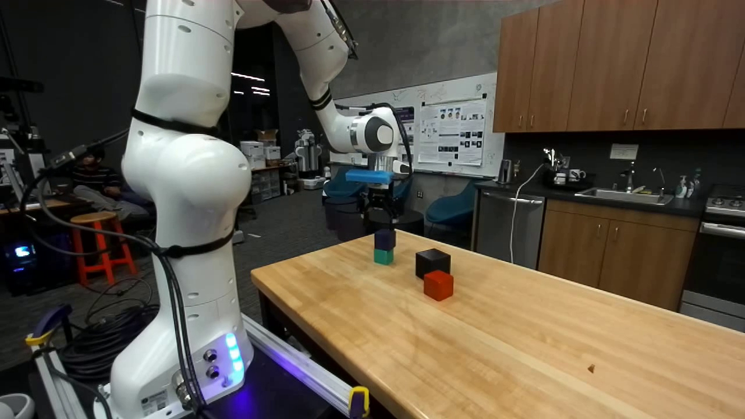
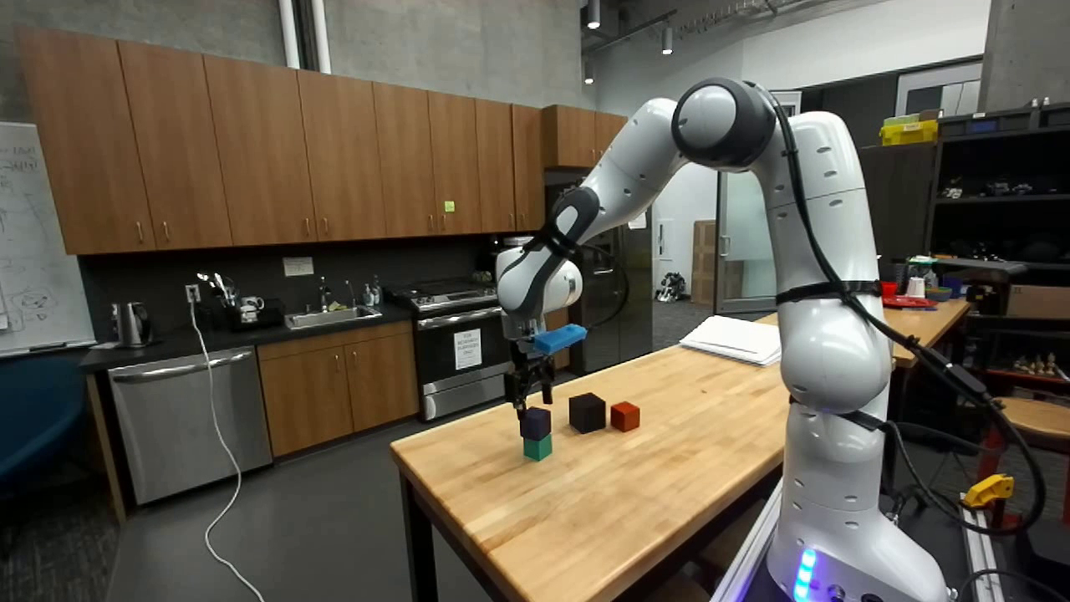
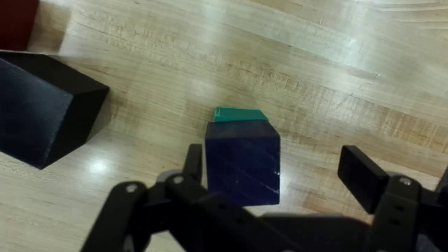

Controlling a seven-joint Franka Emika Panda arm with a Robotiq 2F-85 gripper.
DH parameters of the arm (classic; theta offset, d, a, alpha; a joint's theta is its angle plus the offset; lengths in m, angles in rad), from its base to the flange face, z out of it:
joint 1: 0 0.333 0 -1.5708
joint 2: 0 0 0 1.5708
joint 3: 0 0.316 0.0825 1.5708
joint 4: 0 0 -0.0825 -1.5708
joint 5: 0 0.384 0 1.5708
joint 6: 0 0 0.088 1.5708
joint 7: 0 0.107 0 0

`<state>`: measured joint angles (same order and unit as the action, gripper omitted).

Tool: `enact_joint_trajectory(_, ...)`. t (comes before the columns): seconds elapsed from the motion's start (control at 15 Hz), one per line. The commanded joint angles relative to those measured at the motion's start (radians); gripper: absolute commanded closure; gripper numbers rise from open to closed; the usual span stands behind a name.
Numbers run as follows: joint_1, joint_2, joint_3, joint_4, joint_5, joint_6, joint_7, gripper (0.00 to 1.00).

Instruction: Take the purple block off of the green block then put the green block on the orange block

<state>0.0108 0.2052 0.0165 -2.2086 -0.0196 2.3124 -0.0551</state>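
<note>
The dark purple block (image 1: 385,239) sits on top of the teal-green block (image 1: 383,256) near the table's end. The stack also shows in an exterior view as purple block (image 2: 536,424) over green block (image 2: 537,448). In the wrist view the purple block (image 3: 243,168) hides most of the green block (image 3: 241,114). My gripper (image 3: 276,169) is open and empty above the stack, its left finger close beside the purple block, its right finger well apart from it. The red-orange block (image 1: 438,285) stands on the table away from the stack; its corner (image 3: 15,24) shows in the wrist view.
A larger-looking near-black block (image 1: 433,263) stands between the stack and the orange block, close to the orange one; it also shows in the wrist view (image 3: 35,112). The wooden table (image 2: 669,468) carries a white stack of sheets or boards (image 2: 734,339) farther along.
</note>
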Motion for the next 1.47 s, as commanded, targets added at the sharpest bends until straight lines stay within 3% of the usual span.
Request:
enact_joint_trajectory(0.0,-0.003,0.041,-0.003,0.024,-0.018,0.022,-0.024,0.02)
enact_joint_trajectory(0.33,-0.007,0.084,-0.007,0.036,-0.033,0.031,-0.039,0.00)
enact_joint_trajectory(0.47,-0.007,0.101,-0.007,0.044,-0.035,0.033,-0.044,0.04)
enact_joint_trajectory(0.53,-0.008,0.109,-0.008,0.048,-0.035,0.034,-0.046,0.12)
enact_joint_trajectory(0.6,-0.008,0.114,-0.007,0.053,-0.033,0.035,-0.047,0.28)
enact_joint_trajectory(1.0,0.001,0.086,-0.004,0.054,-0.035,0.018,-0.034,0.70)
enact_joint_trajectory(1.4,0.028,0.086,0.007,0.071,-0.045,0.028,-0.013,0.70)
